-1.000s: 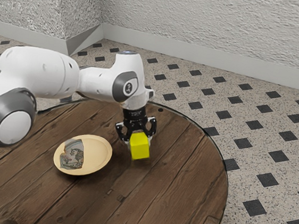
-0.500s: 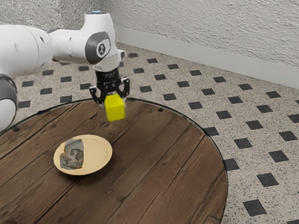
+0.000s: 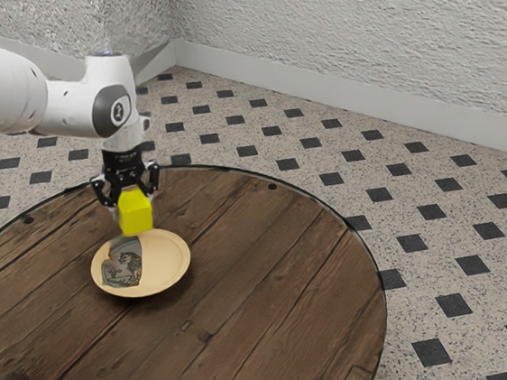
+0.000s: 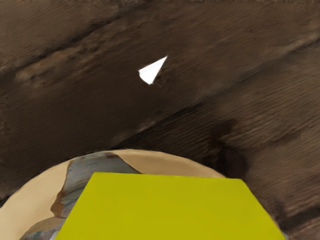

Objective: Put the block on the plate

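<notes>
Block (image 3: 136, 213): up in the air and close to the plate, pinched by opposite sides, and that looks like the right hold, because the underside is free to land flat.

Claw (image 3: 135, 203): clenched on the yellow block, fingers (image 3: 153, 178) on either side of it, pointing down at the table (image 3: 252, 285). Good pose for a straight drop.

Plate (image 3: 169, 264): flat on the wood, open side up, nothing standing on it, so there's a broad landing spot. The grey patterned patch (image 3: 122, 263) looks like decoration, no obstacle.

Line-up: from the wrist view, plate shows beyond the block; in the exterior view the block overlaps the rim on the wall side. Whether it's wholly inside that rim, I cannot tell. Let go too near the edge and it could tip off.

Arm (image 3: 63, 107): in from the exterior view's left, forearm roughly level, wrist bent (image 3: 112, 110) so the claw hangs below it.

White piece (image 4: 151, 71): on the table beyond the plate, out of the way.

Next call: carrying is the step in hand, placing isn't done; centre over the plate, lower gently, then release.
</notes>
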`<state>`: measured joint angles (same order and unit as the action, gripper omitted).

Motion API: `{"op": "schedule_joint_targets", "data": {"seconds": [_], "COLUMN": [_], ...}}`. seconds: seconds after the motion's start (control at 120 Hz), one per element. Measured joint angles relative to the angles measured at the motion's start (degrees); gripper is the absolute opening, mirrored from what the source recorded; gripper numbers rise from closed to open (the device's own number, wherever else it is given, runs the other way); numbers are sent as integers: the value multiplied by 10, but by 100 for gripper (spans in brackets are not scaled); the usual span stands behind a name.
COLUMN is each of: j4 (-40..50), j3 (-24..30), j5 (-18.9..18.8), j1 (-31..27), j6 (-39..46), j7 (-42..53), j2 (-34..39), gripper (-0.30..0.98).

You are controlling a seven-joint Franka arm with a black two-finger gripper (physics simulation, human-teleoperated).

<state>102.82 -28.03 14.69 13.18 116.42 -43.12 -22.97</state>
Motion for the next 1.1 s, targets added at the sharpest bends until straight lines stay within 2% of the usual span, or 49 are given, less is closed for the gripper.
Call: {"op": "schedule_joint_targets", "data": {"seconds": [0.208,0.5,0.85,1.1], "j4": [68,121,121,89], "j3": [14,35,33,28], "j5": [8,28,37,21], "j1": [0,1,1,0], "j6": [36,79,101,56], "j7": [2,5,21,28], "j2": [38,44,54,139], "gripper": [34,34,60,66]}}
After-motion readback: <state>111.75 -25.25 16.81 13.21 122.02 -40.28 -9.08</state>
